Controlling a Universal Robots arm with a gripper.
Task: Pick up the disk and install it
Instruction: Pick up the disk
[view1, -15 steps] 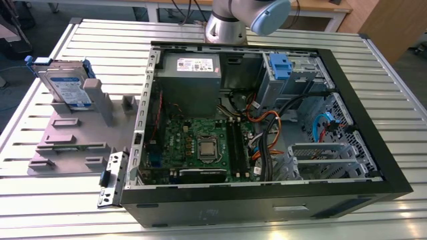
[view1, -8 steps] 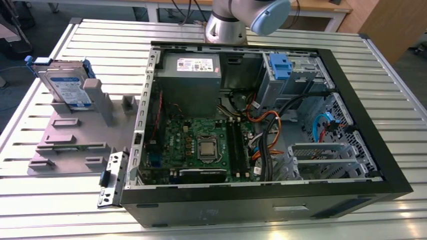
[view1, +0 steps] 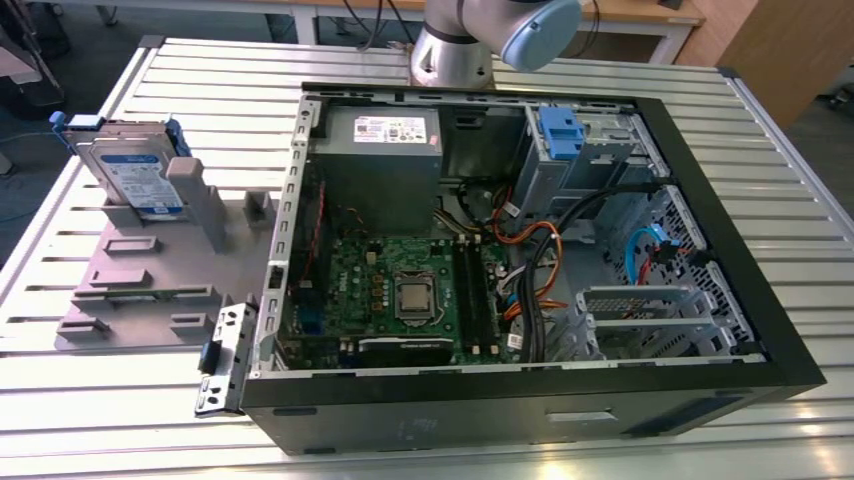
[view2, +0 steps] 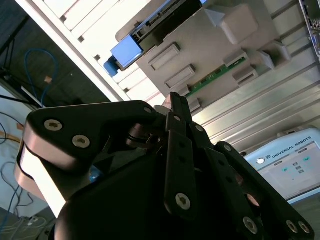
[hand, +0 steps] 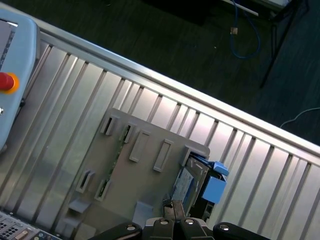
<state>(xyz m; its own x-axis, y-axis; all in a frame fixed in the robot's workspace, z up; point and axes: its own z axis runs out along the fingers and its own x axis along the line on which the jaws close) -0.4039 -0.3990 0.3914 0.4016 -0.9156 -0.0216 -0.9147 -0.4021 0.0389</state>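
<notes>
Disk on edge in its rack, gripper empty.
The silver, blue-framed disk (view1: 134, 172) stands in a grey moulded rack (view1: 140, 290) to the exterior view's left of the open computer case (view1: 534, 405), bare ribbed aluminium table (view1: 200, 80) around it. The black gripper (hand: 173, 206) hangs clear, tips pinched together.

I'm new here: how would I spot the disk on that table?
Start at the open computer case in the middle of the slatted metal table; beside it, on the exterior view's left, lies a grey slotted holder. The disk stands on edge at the holder's far end: a flat silver rectangle with a white-and-blue label, the only thing there framed in blue plastic.
</notes>
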